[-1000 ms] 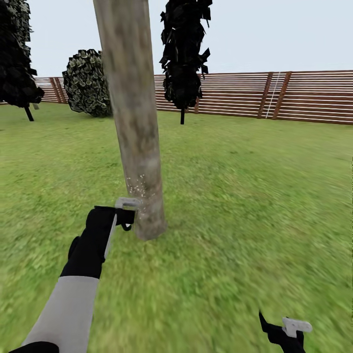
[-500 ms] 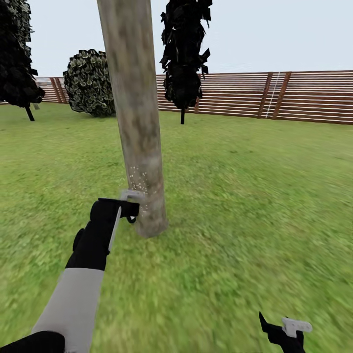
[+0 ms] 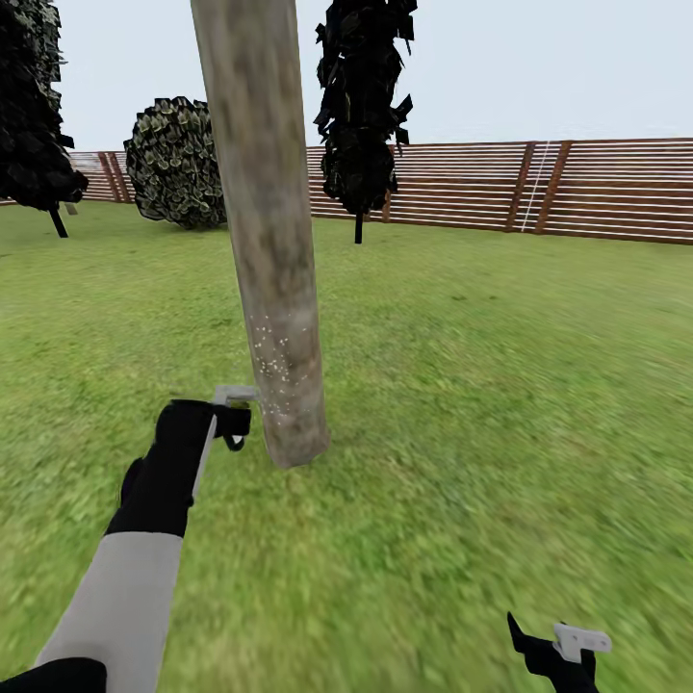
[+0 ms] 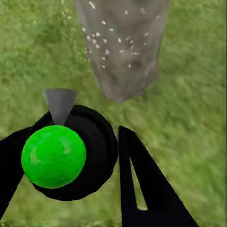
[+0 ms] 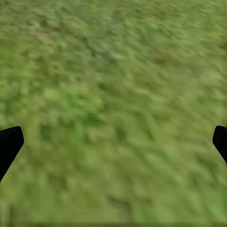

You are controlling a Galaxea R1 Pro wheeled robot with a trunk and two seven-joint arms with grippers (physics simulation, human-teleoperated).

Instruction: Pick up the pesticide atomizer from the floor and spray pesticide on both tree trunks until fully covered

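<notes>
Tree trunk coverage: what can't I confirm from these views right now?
- Tree trunk: head view's top edge cuts it off, so upper coverage is unknown; its far side faces away.
- White specks: low patch only; too small to judge the extent.
- Pesticide atomizer: left wrist view shows its green end between the left gripper's fingers; the label is hidden.
- Second tree: not identifiable here.
</notes>
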